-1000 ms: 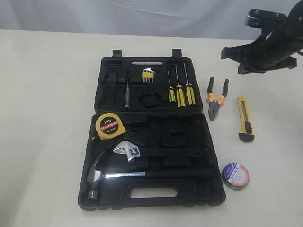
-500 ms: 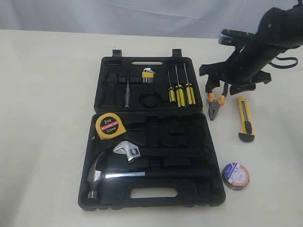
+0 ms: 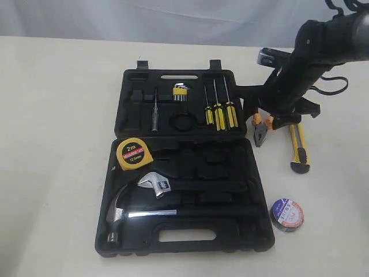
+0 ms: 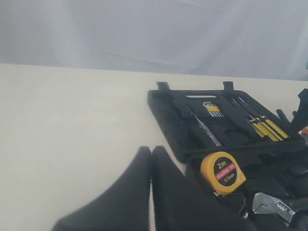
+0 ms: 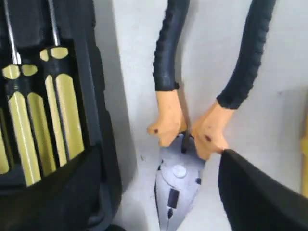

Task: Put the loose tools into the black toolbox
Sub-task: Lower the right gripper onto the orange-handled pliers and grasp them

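Lowered since a second ago: right gripper (image 3: 271, 112), brought from high at the far right down over the pliers (image 3: 259, 131), whose handles are now largely hidden beneath it in the exterior view. Its fingers are seen spread wide, one on each side of the pliers' head, with nothing clasped. Left gripper (image 4: 151, 192) is pressed closed on nothing.

Pliers lie on the table (image 3: 57, 115), just beside the right wall of the toolbox (image 3: 253, 190), near the screwdrivers (image 3: 219, 115). Tape measure (image 3: 132, 153) is already seated in the box. Knife (image 3: 298, 147) and tape roll (image 3: 287, 214) are left outside, to its right.

Step judged in hand: pickup of the pliers. Next called for: slight further descent, fingers closed across the joint or handles, then a lift over the box wall.
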